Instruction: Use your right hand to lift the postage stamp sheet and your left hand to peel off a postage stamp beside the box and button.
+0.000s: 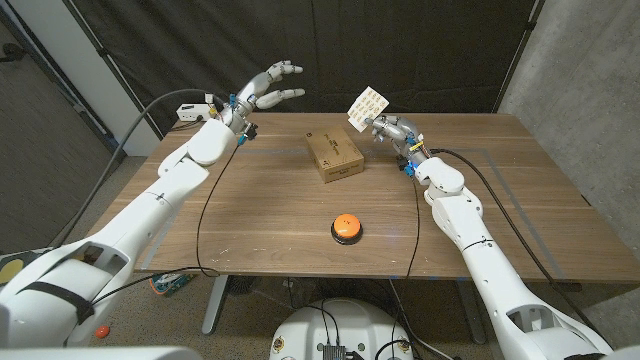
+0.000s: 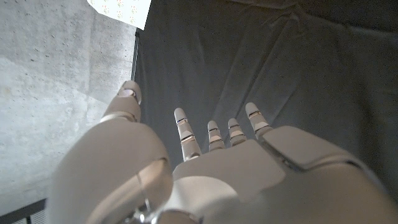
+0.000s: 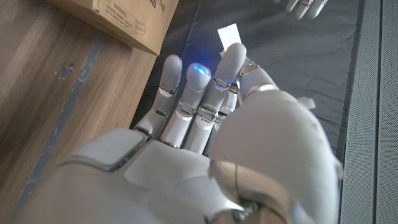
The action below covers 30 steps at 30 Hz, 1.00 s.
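Right hand pinches the stamp sheet aloft, just beyond the box.
Left hand hovers with fingers spread and nothing in them, well left of the box; the orange button sits nearer the robot on the wooden table, dark curtain behind.

We see a wooden table with thin taped lines, a black curtain behind it, a grey concrete wall at the far right, a white power strip by the table's back-left corner
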Tool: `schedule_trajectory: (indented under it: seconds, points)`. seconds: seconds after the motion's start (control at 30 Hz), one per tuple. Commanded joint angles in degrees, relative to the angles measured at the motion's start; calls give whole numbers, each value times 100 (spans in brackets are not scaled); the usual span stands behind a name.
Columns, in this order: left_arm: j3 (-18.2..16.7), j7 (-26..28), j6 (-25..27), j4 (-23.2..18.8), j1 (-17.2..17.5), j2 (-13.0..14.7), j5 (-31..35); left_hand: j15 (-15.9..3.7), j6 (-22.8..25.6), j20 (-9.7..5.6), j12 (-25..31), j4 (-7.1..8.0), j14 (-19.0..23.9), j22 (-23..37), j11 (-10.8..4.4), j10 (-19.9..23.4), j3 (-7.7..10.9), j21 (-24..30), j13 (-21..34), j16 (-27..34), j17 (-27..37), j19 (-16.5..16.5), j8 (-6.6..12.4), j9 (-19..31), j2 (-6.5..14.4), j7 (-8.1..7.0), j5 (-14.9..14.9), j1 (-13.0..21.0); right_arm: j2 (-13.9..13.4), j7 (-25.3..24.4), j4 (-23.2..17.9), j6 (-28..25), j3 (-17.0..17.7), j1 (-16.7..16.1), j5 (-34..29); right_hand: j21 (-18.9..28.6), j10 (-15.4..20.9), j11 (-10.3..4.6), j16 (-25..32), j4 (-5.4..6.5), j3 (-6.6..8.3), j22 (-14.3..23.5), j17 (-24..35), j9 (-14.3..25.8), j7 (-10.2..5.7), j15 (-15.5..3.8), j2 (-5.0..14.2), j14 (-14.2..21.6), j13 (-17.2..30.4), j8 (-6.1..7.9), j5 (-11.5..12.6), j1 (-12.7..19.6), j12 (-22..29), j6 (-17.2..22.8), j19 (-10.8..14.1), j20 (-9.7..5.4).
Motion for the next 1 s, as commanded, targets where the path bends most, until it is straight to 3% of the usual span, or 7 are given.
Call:
schedule_trajectory:
  seconds: [0.03,0.27,0.43,0.67,1.0]
  points:
    - [447,785,-82,-313,-175,219,960,-77,65,23,1,-25,1,-5,-43,-30,17,33,44,39,-12,-99,31,35,-49,-19,66,278,-246,-538,-704,-413,-166,-234,-182,66,56,-10,25,0,64,35,102,795,138,-149,-41,79,11,55,91,-63,38,160,65,-633]
    - [645,1391,-260,-272,-245,133,1336,-106,162,52,-28,2,-90,-20,-108,-108,18,3,62,4,-19,-77,85,67,-63,-16,81,468,-446,-732,-1222,-831,-234,-374,-366,83,101,7,48,-19,154,69,279,843,181,-146,-105,156,0,51,221,-89,53,193,138,-637]
    - [762,1434,-385,-179,-325,110,1287,-116,377,59,-28,43,-140,-31,-99,-117,-18,-28,82,-12,-24,-50,189,103,-92,-13,90,573,-518,-846,-1432,-970,-283,-437,-493,90,97,5,58,-20,218,129,368,870,185,-144,-147,194,24,45,300,-122,66,210,211,-635]
    - [911,941,-641,107,-442,-40,745,-140,591,57,-7,81,-127,-43,-144,-75,-132,-59,105,1,-29,6,289,134,-202,-9,146,610,-507,-1122,-1876,-1419,-376,-540,-726,87,124,3,72,-22,296,161,462,906,200,-142,-197,243,17,37,397,-157,74,238,251,-638]
    - [977,442,-812,329,-521,-220,422,-252,985,23,59,131,-38,-48,-290,83,-179,-105,139,42,-32,69,464,176,-131,-11,179,751,-421,-1432,-1938,-1170,-526,-603,-1086,105,139,7,79,-27,382,216,521,929,203,-142,-227,270,33,8,495,-172,89,241,281,-638]
